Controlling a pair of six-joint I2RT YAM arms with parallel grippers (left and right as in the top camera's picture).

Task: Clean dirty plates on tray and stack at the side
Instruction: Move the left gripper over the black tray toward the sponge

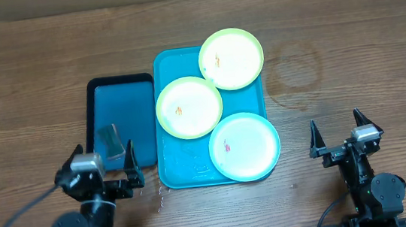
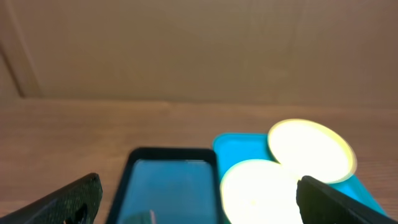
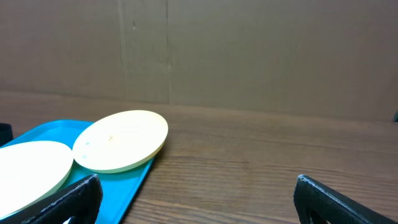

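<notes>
Three plates lie on the turquoise tray (image 1: 179, 169). One lime-green plate (image 1: 231, 57) rests on the tray's far right corner. A second lime-green plate (image 1: 189, 107) lies in the middle. The light-blue plate (image 1: 244, 146) sits at the near right. Each has a small orange or red smear. My left gripper (image 1: 108, 163) is open and empty at the near end of the dark-blue tray (image 1: 121, 107). My right gripper (image 1: 336, 132) is open and empty over bare wood, right of the tray. The left wrist view shows two plates (image 2: 311, 149) (image 2: 258, 190); the right wrist view shows two plates (image 3: 121, 140) (image 3: 31, 167).
A small grey sponge-like object (image 1: 111, 143) lies at the near end of the dark-blue tray, which stands against the turquoise tray's left side. A cardboard wall (image 3: 249, 56) stands at the far edge of the wooden table (image 1: 349, 60).
</notes>
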